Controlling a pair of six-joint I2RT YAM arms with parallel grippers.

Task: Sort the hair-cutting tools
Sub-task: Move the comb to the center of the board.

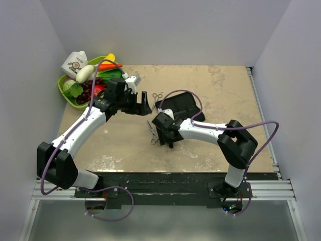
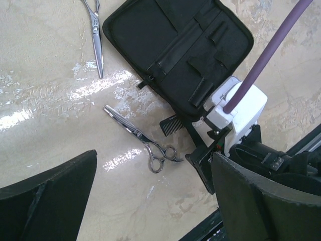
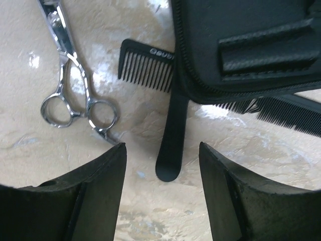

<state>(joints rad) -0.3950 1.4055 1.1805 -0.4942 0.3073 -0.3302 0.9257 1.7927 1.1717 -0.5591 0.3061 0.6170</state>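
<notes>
Comb [image 3: 143, 68] partly under black case [image 3: 241, 20], white lettering [image 3: 161, 54] unreadable, scissors [image 3: 68, 50] beside

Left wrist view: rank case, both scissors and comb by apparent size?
1. black case
2. toothed scissors, fully in view
3. plain scissors, handles cut off by the frame, so unsure against 2
4. comb, only a short end shows

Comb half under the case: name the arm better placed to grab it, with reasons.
Right. The right gripper hangs open just short of the comb, which pokes from under the case; the left gripper, also open, sits farther off.
</notes>
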